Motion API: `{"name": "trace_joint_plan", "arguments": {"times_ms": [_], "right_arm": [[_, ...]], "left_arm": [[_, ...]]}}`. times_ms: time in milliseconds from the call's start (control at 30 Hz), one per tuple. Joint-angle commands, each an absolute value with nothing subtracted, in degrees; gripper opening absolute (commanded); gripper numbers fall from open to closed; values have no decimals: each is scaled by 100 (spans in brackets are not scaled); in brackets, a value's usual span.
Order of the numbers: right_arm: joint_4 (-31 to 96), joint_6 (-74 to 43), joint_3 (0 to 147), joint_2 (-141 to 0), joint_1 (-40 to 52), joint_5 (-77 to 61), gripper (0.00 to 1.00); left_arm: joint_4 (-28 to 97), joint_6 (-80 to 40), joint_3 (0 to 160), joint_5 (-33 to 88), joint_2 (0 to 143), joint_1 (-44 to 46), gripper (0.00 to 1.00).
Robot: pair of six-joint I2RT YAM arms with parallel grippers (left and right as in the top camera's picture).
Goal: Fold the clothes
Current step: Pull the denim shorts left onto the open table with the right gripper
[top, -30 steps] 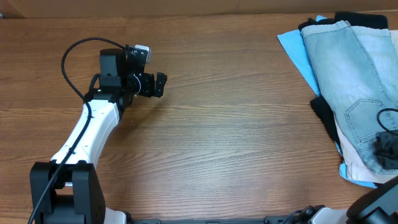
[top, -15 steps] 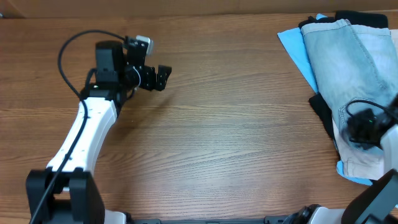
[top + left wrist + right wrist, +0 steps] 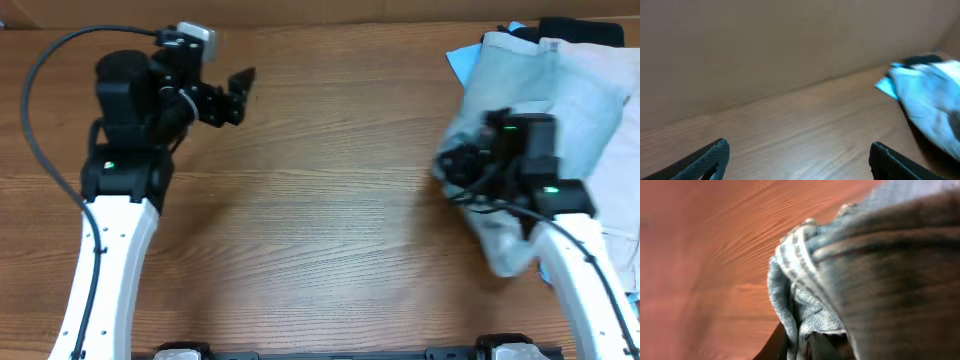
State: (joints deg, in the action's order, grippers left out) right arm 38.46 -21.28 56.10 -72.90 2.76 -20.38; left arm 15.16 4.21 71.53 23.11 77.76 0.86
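The light-blue denim shorts hang bunched from my right gripper, which is shut on a fold of them at the table's right side. In the right wrist view the stitched denim hem fills the jaws over the wood. My left gripper is open and empty above the far left of the table. Its two fingertips frame bare wood in the left wrist view, where the shorts show blurred at the right.
A pile of other garments lies at the far right: sky-blue cloth, a black piece and beige cloth. The wooden table spreads between the arms. A cardboard wall stands behind the table.
My right gripper closed on the denim shorts and pulled them up and leftward off the pile. My left arm lifted and swung back, with its gripper still open.
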Motion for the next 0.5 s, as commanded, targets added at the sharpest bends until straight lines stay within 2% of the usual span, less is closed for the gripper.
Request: {"name": "trace_joint_plan", "arguments": {"times_ms": [0,267,467], "right_arm": [[3223,-2593,5749,-7553,1728,-1931,9],[1586,-3159,5763,-8731,3758,-1885,15],[1761,-3109,6278,-8956,4464,-1975,15]], "left_arm": [[1527,211,7262,1710,7638,-395,90],[1861,213,7260,834,7690,-858,91],[2075,213,7258,189,7797,-974,91]]}}
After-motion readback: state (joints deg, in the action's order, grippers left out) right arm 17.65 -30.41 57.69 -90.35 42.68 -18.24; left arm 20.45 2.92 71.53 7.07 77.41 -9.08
